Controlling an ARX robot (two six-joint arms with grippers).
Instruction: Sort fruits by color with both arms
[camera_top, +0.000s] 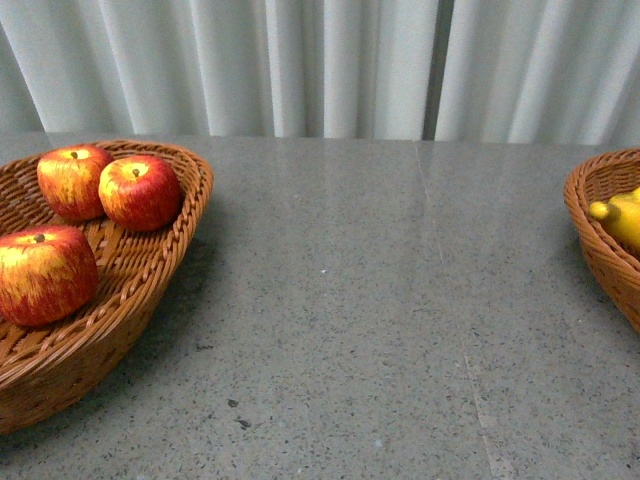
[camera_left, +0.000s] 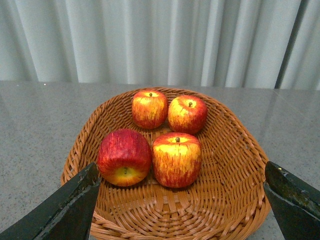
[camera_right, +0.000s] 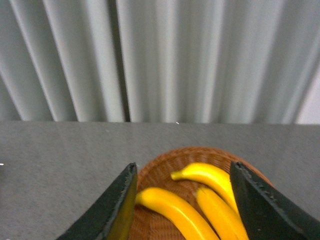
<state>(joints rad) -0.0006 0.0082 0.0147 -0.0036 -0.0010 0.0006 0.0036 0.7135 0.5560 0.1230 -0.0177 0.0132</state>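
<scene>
**A:** Your left pincer (camera_left: 182, 200) is spread wide. Both dark fingers (camera_left: 60, 210) sit at the near rim of the left basket (camera_left: 235, 170), one at each side, and nothing is between them. I can't tell whether they touch the wicker.

**B:** And the apples?

**A:** Four in that basket, by the left wrist view. Two upright at the far side: one apple (camera_left: 149, 108) just beside a second apple (camera_left: 187, 114). Nearer you, a tipped apple (camera_left: 124, 157) lies on its side, pressed against an upright near apple (camera_left: 176, 159). The front view shows only three of them.

**B:** Right side?

**A:** Your right pincer (camera_right: 182, 205) is also well open and holds nothing. It hangs over the right basket (camera_right: 160, 172), where you have three bananas: a far banana (camera_right: 207, 177), a middle banana (camera_right: 217, 212) and a left banana (camera_right: 172, 210). The left one passes partly behind a finger.

**B:** The desk?

**A:** The grey desk (camera_top: 380, 300) lies between the two baskets.
</scene>
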